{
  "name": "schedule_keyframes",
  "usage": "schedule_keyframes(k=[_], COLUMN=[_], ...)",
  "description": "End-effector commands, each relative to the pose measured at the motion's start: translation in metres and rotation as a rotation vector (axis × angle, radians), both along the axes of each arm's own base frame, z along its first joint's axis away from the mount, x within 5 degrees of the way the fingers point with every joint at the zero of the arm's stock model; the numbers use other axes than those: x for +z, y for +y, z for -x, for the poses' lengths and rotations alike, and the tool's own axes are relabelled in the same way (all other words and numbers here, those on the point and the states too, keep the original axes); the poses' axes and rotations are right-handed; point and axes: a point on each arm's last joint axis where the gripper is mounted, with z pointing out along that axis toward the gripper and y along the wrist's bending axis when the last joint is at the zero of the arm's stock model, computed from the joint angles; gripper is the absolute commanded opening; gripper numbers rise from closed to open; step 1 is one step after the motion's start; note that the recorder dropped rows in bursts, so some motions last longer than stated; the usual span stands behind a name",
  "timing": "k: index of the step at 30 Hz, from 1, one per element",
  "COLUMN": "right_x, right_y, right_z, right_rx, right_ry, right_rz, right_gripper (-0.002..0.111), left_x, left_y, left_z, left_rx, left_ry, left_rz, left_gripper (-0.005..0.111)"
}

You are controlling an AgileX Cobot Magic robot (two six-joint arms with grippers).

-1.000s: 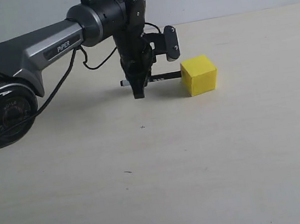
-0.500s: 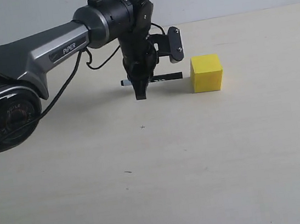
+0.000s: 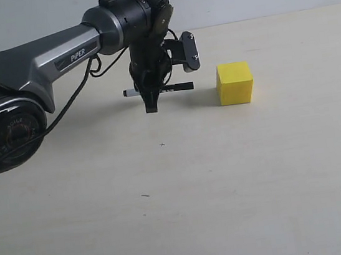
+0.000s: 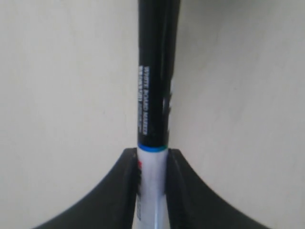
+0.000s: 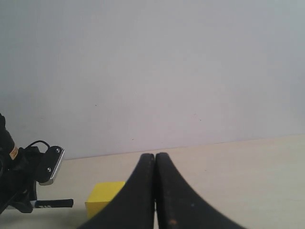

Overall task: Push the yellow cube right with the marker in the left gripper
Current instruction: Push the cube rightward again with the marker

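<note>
The left gripper (image 3: 151, 107) points straight down at the table (image 3: 241, 187), with its tips low over the surface; whether they touch it cannot be told. Its jaws are narrowed tight on the marker (image 3: 178, 87), which lies level and crosswise between them. In the left wrist view the two black fingers (image 4: 127, 183) press on the white barrel on both sides, right at the blue ring where the black half begins. That black half, with white print along it, sticks out ahead of the gripper. The longer black part reaches from the gripper toward the cube (image 3: 234, 83), and only a short white end shows on the gripper's far side. The cube rests flat on the table beyond the marker's black end. It is near that end but apart from it, with a bare strip of table between them. A small silver-grey camera block (image 3: 189, 51) hangs from the wrist on the cube's side of the gripper, above the marker. The right gripper (image 5: 155, 160) is closed, finger against finger, with nothing held. The cube shows ahead of it, beside the marker's black end.
</note>
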Motion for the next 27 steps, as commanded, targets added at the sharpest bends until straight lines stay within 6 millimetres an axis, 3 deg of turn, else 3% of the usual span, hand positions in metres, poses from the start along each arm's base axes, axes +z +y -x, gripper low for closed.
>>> schedule_keyframes(k=[1, 12, 20, 27], right_x=[-0.001, -0.001, -0.001, -0.001], right_y=[0.000, 0.000, 0.000, 0.000], right_z=[0.000, 0.000, 0.000, 0.000], right_rx=[-0.005, -0.005, -0.005, -0.005], right_ry=[-0.007, -0.007, -0.007, -0.007], right_rz=[0.014, 0.014, 0.014, 0.014], right_gripper=[0.000, 0.000, 0.000, 0.000], left_x=[0.015, 0.035, 0.054, 0.051], left_y=[-0.001, -0.015, -0.020, -0.011], left_z=[0.006, 0.019, 0.045, 0.073], left_rx=[0.047, 0.091, 0.076, 0.070], left_ry=[0.001, -0.034, -0.058, -0.069], left_rz=[-0.002, 0.041, -0.002, 0.047], left_gripper=[0.000, 0.000, 0.000, 0.000])
